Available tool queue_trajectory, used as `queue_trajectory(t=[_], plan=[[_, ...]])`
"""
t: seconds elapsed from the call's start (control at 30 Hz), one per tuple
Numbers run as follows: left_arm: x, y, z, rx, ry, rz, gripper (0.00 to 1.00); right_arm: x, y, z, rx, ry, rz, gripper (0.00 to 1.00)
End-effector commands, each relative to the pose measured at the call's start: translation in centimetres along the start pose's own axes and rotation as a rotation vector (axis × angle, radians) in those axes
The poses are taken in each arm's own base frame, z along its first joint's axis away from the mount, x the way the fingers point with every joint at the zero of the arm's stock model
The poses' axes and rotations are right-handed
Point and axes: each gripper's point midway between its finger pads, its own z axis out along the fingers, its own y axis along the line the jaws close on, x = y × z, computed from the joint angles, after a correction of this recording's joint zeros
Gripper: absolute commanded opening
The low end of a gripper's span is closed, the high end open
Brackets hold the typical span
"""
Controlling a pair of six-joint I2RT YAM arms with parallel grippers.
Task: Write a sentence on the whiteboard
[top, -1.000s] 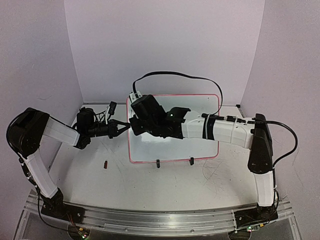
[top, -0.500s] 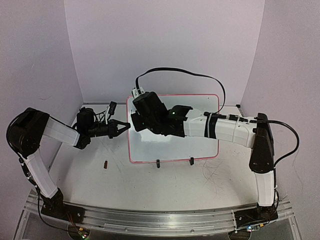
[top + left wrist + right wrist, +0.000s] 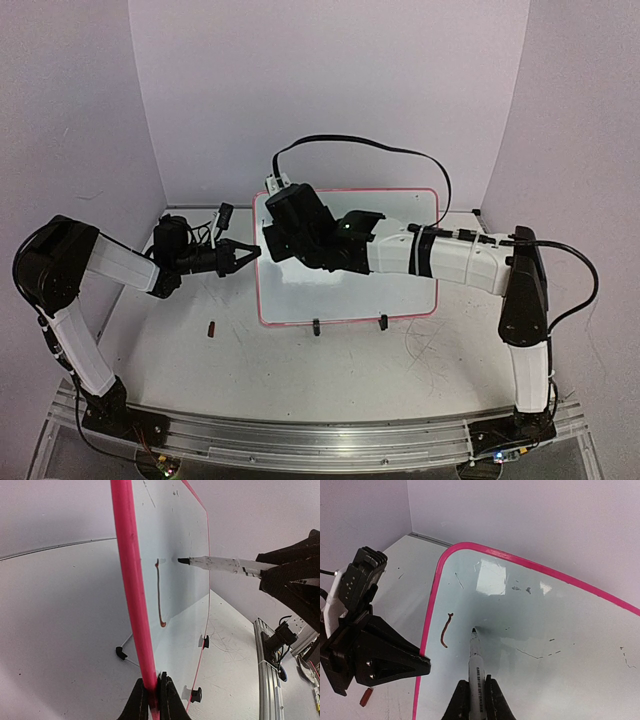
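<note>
Within left gripper (image 3: pixel 153 692), whiteboard (image 3: pixel 180 595) edge, clamped

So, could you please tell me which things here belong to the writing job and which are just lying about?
Job: whiteboard, marker, red stroke, left gripper clamping it, right gripper holding the marker.
Lying about: small dark red piece on the tabletop.

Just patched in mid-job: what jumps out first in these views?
The pink-framed whiteboard at mid-table, its left edge clamped in the left pincer. The right pincer holds a marker with its tip close to the board's upper left, beside a single short reddish stroke, the only clear mark on it.
</note>
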Motion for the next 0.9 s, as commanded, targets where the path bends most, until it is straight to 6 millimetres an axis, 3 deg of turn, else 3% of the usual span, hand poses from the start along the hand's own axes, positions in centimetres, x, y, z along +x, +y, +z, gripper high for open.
queue_trajectory(t=[0.0,0.87], plan=[[-0.6,-0.6,0.2,-0.005,-0.017,0.095,0.00,-2.9,-1.0,-1.0,0.029,-0.069,0.034,0.00],[-0.7,-0.6,0.2,-0.005,-0.020,0.098,0.00,-0.5,0.5,-0.1,-0.021,0.000,0.030,0.00]])
